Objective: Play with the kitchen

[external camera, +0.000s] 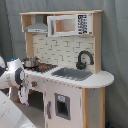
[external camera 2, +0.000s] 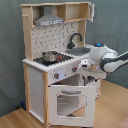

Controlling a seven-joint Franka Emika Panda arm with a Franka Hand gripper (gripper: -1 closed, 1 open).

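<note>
The kitchen (external camera: 70,80) is a white and light-wood toy with a grey hood (external camera: 38,26), a microwave cabinet (external camera: 70,24), a black faucet (external camera: 84,59) and a sink (external camera: 72,74). A metal pot (external camera 2: 50,55) stands on the stovetop. In the second exterior view the oven door (external camera 2: 70,102) hangs tilted open. My white arm (external camera 2: 106,56) reaches in from the second exterior view's right. Its gripper (external camera 2: 88,67) is at the counter's front edge above the oven door, beside the knobs (external camera 2: 64,74). In the first exterior view the gripper (external camera: 22,95) points down by the kitchen's left front corner.
A grey curtain (external camera: 114,40) hangs behind the kitchen in both exterior views. The kitchen stands on a wooden floor (external camera 2: 112,107). A white rounded surface (external camera: 10,117) fills the first exterior view's lower left corner.
</note>
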